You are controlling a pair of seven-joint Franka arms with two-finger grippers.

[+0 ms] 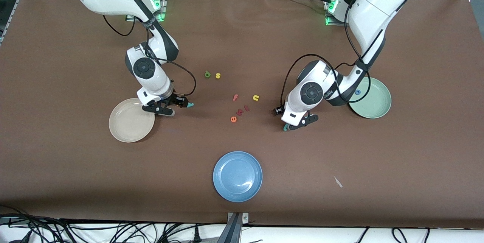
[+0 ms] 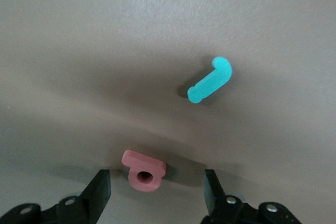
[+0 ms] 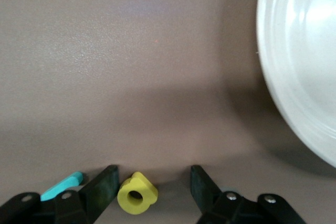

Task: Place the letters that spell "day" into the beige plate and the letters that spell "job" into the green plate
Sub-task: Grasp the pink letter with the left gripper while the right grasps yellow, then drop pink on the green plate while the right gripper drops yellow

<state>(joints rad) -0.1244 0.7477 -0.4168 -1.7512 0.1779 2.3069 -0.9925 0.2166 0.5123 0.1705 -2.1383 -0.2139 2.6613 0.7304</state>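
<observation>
My right gripper [image 3: 154, 174] [image 1: 169, 106] is low over the table beside the beige plate [image 1: 131, 122] [image 3: 299, 66]. It is open around the yellow "a" [image 3: 137, 193], which touches one finger and stands clear of the other. The teal "y" [image 3: 62, 184] [image 1: 190, 105] lies just outside that gripper. My left gripper [image 2: 156, 179] [image 1: 299, 122] is open around the pinkish "b" [image 2: 144, 170], with a gap on each side. The teal "j" [image 2: 211, 80] [image 1: 286, 127] lies close by. The blue "o" [image 1: 357, 92] rests in the green plate [image 1: 374, 103]. The dark green "d" [image 1: 207, 74] lies mid-table.
A yellow "s" [image 1: 217, 76] lies beside the "d". A pink "f" [image 1: 235, 97], a yellow "n" [image 1: 256, 98], an orange "e" [image 1: 233, 119] and two small reddish letters [image 1: 242, 110] are scattered between the grippers. A blue plate [image 1: 237, 176] sits nearer the front camera.
</observation>
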